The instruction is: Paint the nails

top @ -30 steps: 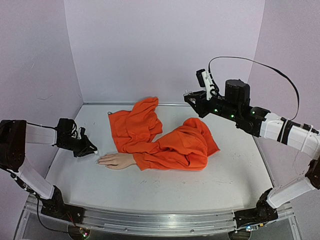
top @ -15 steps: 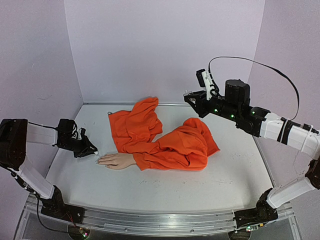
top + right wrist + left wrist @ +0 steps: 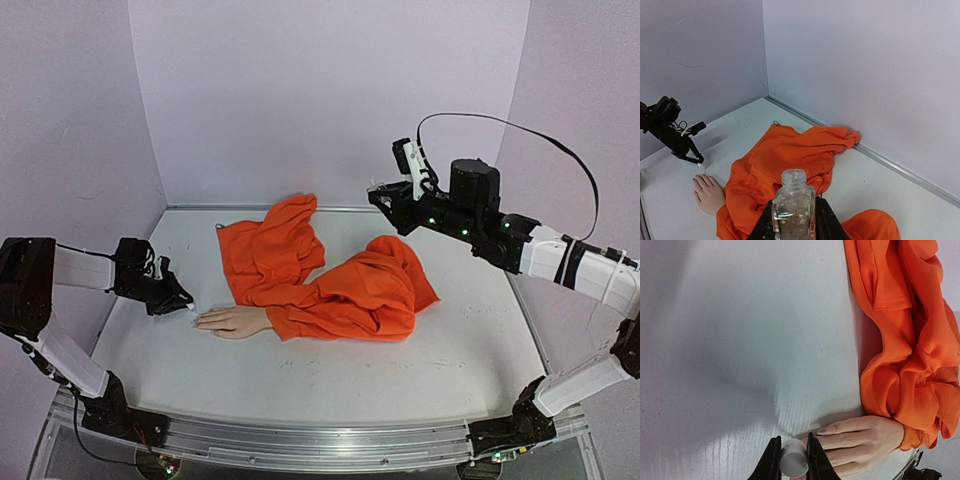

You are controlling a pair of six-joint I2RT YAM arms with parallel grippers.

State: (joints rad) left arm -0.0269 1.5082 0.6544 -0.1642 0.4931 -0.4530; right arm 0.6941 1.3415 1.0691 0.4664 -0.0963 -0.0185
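The left tool (image 3: pixel 792 461) sits low over the worktop (image 3: pixel 730 340), nearest the arm bases. Its jaws are clamped on a small white cylinder (image 3: pixel 793 464), which I take to be the cap of the polish brush. From overhead a pale tip points out of this tool toward the fingertips, but the bristles are too small to make out.

Just beside this tool lies the mannequin hand (image 3: pixel 860 440), palm down, with its fingers pointing at the tool. Of the nails (image 3: pixel 827 430), one long pale one shows clearly on the finger closest to the tool's fingers. It looks bare of colour, and I cannot tell whether the brush touches it.

Beyond the wrist, away from the left tool, the orange garment (image 3: pixel 900 340) is bunched in loose folds that run back across the worktop toward the other arm.

Farthest off, the right tool (image 3: pixel 794 220) is raised well above the worktop, past the garment. It is clamped on a clear glass bottle (image 3: pixel 793 197), which stands upright with its neck open.

The step in hand seems to be laying polish on a first nail. The next move calls for a very small, light stroke along that nail, gentle enough not to push the hand. If the brush runs dry, it must be carried to the bottle's narrow neck.
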